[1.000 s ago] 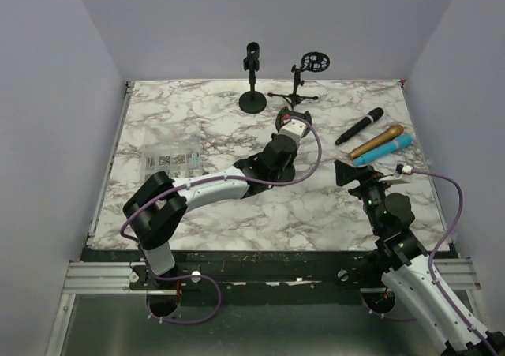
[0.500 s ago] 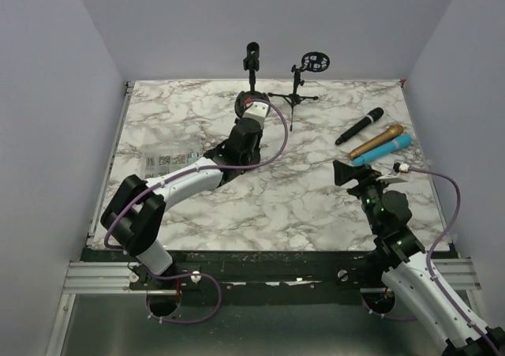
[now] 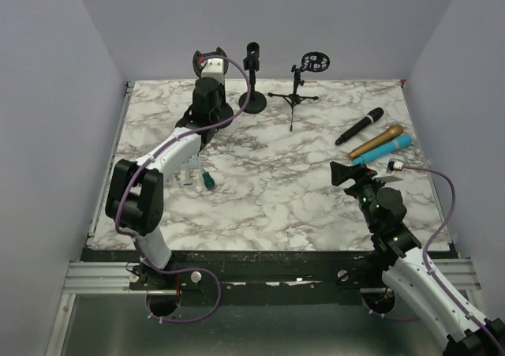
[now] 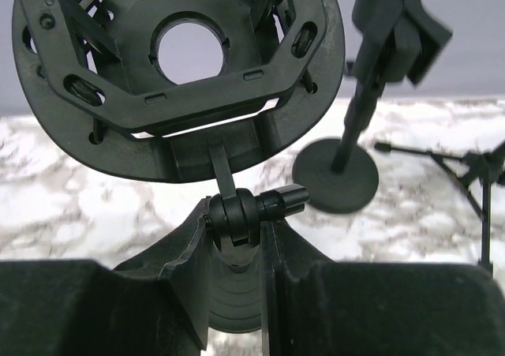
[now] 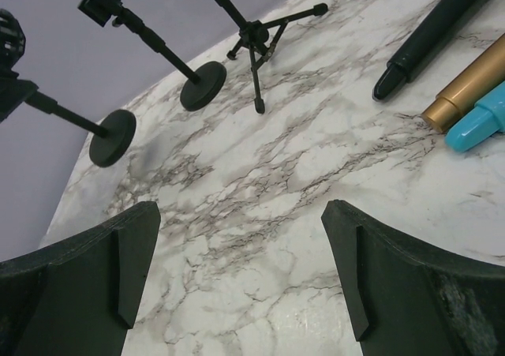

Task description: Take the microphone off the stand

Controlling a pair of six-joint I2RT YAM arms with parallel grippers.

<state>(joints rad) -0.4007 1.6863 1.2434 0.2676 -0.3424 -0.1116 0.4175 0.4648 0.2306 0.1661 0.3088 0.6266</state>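
My left gripper point(image 3: 207, 65) is at the back left, shut on the swivel joint point(image 4: 237, 214) of a black stand with a shock-mount ring point(image 4: 173, 64). The ring's hole is empty, and the stand's round base point(image 4: 233, 301) shows between my fingers. A black microphone point(image 3: 359, 125), a gold one point(image 3: 377, 141) and a blue one point(image 3: 383, 151) lie on the table at the right. They also show in the right wrist view: black point(image 5: 442, 32), gold point(image 5: 465, 91) and blue point(image 5: 477, 119). My right gripper point(image 3: 351, 172) is open and empty, just left of the microphones.
A round-base clip stand point(image 3: 252, 80) and a tripod stand with a shock mount point(image 3: 304, 80) stand at the back centre. A clear packet of small parts point(image 3: 177, 166) and a small green object point(image 3: 207, 180) lie on the marble table point(image 3: 276, 198) under my left arm.
My left arm has swung from the table's middle to the back left, carrying the shock-mount stand with it. The right arm has barely moved.
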